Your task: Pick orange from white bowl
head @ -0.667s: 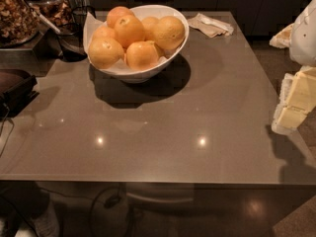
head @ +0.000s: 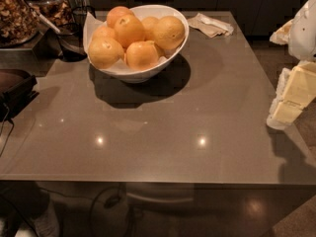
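The white bowl (head: 148, 72) stands at the back left of the grey table, lined with white paper and holding several oranges. The large pale yellow-orange orange (head: 169, 32) sits at the right side of the bowl against its high rim. Deeper-orange ones lie beside it to the left. My gripper (head: 290, 98) hangs at the far right edge of the view, over the table's right edge, well to the right of the bowl and lower in the picture. It holds nothing that I can see.
Dark glass jars of dried food (head: 15, 14) and a black holder (head: 69, 46) stand left of the bowl. A crumpled napkin (head: 211, 24) lies at the back right. A dark object (head: 15, 90) sits at the left edge. The table (head: 163, 132) reflects two ceiling lights.
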Controlling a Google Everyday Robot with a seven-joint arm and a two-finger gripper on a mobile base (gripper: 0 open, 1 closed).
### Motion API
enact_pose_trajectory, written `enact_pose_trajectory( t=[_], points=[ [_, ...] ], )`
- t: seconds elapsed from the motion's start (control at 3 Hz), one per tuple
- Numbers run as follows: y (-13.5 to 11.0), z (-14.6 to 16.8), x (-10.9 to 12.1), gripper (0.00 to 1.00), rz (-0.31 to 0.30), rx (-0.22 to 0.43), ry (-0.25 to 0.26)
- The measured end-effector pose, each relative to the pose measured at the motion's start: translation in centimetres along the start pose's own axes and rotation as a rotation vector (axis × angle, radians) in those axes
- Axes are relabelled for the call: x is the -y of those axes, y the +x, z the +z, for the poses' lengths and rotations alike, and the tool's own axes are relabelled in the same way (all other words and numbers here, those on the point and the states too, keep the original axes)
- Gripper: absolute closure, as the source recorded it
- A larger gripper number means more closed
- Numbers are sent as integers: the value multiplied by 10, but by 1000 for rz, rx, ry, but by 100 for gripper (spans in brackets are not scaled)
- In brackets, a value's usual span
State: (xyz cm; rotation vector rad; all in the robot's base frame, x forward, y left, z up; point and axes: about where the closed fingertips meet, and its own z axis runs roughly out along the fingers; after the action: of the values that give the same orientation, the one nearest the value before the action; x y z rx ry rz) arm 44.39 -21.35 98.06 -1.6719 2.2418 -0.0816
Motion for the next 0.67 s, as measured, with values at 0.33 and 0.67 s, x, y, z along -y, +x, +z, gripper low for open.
enact_pose_trajectory(
  t=[0.33,0.67],
  points=[
    [-17,4,24,0,99,20,-30],
    [-44,6,57,0,185,5,-38]
  ],
)
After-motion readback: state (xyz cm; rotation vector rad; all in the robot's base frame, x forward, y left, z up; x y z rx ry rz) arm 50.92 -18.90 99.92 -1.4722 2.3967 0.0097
